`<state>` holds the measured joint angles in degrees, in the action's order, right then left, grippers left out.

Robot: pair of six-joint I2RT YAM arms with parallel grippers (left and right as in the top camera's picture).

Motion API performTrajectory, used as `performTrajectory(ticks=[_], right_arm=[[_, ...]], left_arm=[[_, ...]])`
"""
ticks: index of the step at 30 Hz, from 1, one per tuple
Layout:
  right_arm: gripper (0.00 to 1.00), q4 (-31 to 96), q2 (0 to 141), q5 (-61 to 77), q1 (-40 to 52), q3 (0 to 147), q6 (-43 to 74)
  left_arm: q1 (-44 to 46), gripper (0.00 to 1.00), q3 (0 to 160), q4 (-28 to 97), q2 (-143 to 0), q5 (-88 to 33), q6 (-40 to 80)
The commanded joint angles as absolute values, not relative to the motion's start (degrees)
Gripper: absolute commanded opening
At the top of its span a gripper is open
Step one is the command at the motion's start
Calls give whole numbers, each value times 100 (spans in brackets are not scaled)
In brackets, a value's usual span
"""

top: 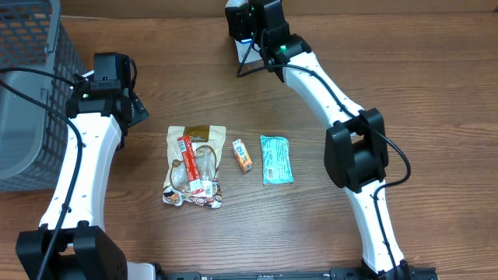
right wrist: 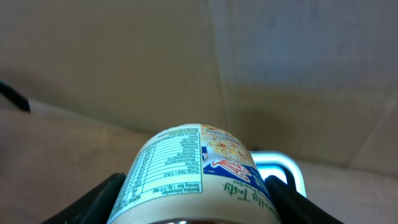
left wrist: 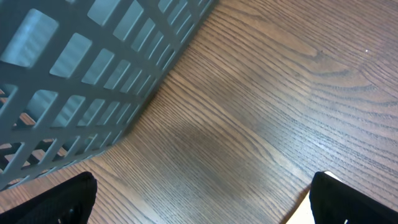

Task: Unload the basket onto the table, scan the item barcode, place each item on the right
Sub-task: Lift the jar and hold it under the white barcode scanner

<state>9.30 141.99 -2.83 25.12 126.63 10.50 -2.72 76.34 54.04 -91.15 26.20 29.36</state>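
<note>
- The cup [right wrist: 186, 171], a pale round tub with a printed nutrition table and a red-and-blue picture label, lies on its side in the right wrist view, its printed wall facing the camera.
- The right gripper [right wrist: 193, 208] pinches the cup, with one dark finger on each side of the tub and the jaws partly spread around it.
- From overhead, the right gripper [top: 250, 27] sits at the far edge of the surface [top: 405, 70], and the cup is mostly hidden beneath it.
- Just behind the cup, a rounded lit frame [right wrist: 283, 165] glows bluish-white; what it is cannot be told.
- Four other goods lie mid-surface, well apart from the cup: a pouch [top: 194, 166] with a red packet on top, a small orange box [top: 243, 154] and a teal packet [top: 276, 159].
- The left gripper [left wrist: 199, 208] is spread wide and holds nothing, hanging over bare wood.
- A grey mesh basket [left wrist: 81, 68] stands just beside the left gripper, at the left edge of the surface.
</note>
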Motion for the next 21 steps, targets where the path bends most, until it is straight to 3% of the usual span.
performTrajectory(ticks=[1,11,21], right_arm=[[16,375,14405,-602,2445,12757,1046],[15,-1020,14973,-644,2405,12757,1063],[15,-1339,15056,-652,2373,12757,1372]], left_arm=[[-257,100,7728,5391,-9139,2696,2827],[-257,100,7728,5391,-9139,2696,2827],[-257,100,7728,5393,-9139,2696,2827]])
